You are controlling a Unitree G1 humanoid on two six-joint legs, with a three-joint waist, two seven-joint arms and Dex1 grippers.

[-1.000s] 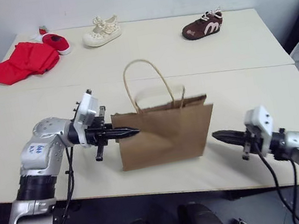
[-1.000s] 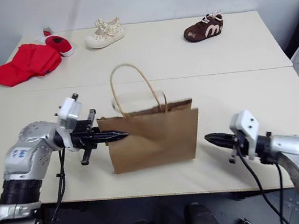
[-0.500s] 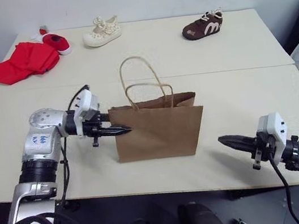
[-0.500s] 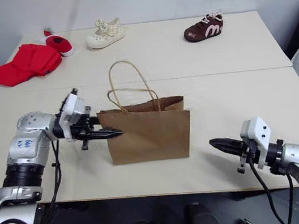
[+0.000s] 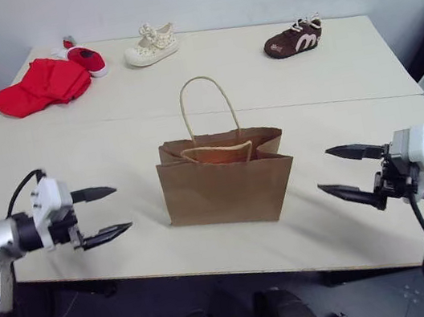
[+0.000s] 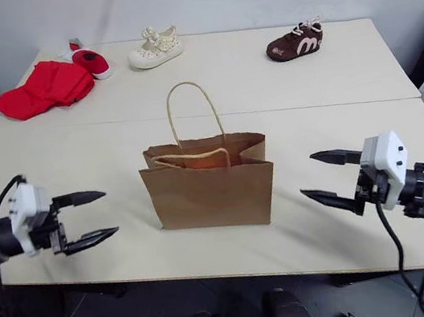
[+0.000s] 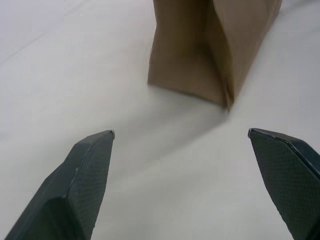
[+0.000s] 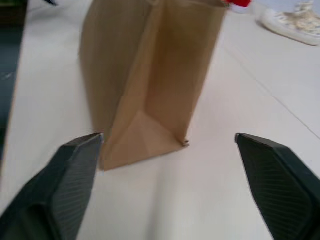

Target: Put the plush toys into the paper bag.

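Standing upright mid-table, the brown kraft paper bag shows orange inside, likely a plush toy; left gripper and right gripper flank it, jaws wide, empty; next: confirm both toys bagged.

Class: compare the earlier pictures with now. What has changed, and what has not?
The left pincer let go of the paper bag and drew back leftward, opening. The right pincer opened too. The bag settled upright. The shoes and the red cloth stayed put.
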